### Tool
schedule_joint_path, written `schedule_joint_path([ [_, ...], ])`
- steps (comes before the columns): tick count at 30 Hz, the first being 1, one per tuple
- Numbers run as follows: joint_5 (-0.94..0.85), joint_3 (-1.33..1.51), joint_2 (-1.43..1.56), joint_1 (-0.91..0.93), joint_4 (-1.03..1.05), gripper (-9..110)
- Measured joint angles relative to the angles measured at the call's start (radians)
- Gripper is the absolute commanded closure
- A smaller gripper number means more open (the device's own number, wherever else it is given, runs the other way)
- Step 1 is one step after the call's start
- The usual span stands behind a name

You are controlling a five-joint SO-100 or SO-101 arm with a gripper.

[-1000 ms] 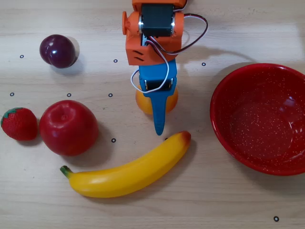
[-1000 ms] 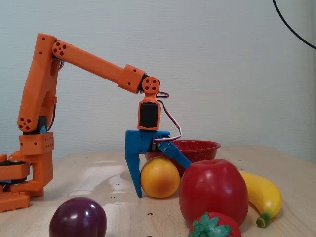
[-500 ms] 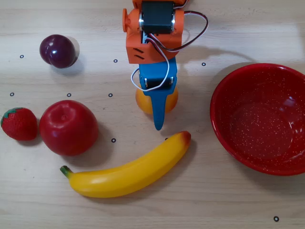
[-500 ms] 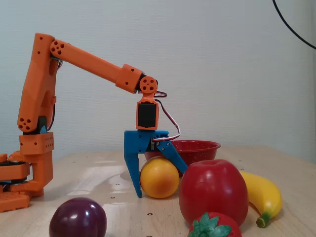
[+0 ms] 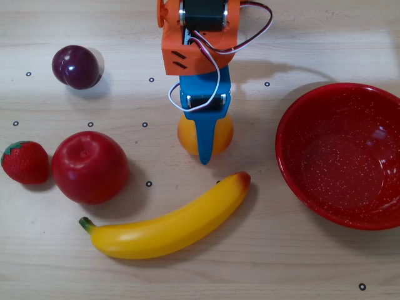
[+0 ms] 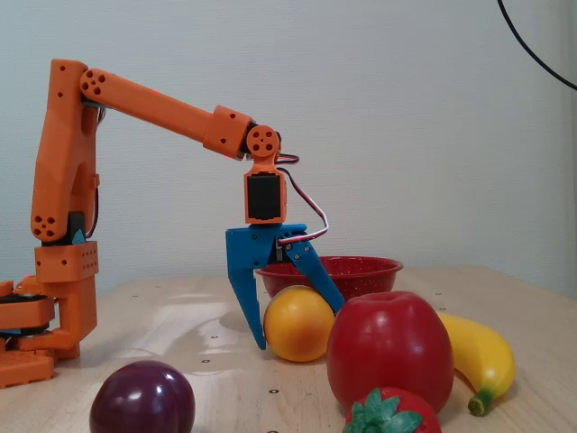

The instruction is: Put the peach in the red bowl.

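Mostly we saw the peach [image 5: 220,132] only in slivers from the overhead view, since the blue pincer [image 5: 204,140] lay across its top and left just its orange flanks showing on either side. From the fixed view the peach [image 6: 298,323] showed more fully, sitting between the two blue fingers [image 6: 243,287], which were closed against its sides; whether it sat on the counter [image 5: 300,262] or hung just clear of it we could not tell. The far finger was partly screened by the fruit and by the red apple [image 6: 389,350] in front. The red bowl [image 5: 340,155] stood well apart to the right in the overhead view, empty, its right rim cut off by the picture edge; in the fixed view only its rim and upper wall [image 6: 361,268] rose behind the pincer and apple. The arm's upper part ran out of the top of the overhead view. The banana [image 5: 167,220] lay just below the peach there, apart from it, while in the fixed view most of it [image 6: 476,352] was hidden behind the apple. The strawberry [image 6: 389,415] and the dark plum [image 6: 142,397] were both cropped at the bottom of the fixed view. In the overhead view the strawberry [image 5: 25,162] sat just beside the apple [image 5: 89,166], and the plum [image 5: 76,66] lay apart at upper left.
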Motion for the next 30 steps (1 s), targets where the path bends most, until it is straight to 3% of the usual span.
schedule_joint_path([
  [5, 0.000, 0.014, 0.008, 0.000, -0.008, 88],
  [8, 0.000, 0.015, 0.009, 0.000, -0.014, 101],
  [15, 0.000, 0.017, 0.029, 0.002, -0.006, 101],
  [30, -0.043, -0.285, 0.268, 0.002, 0.423, 101],
])
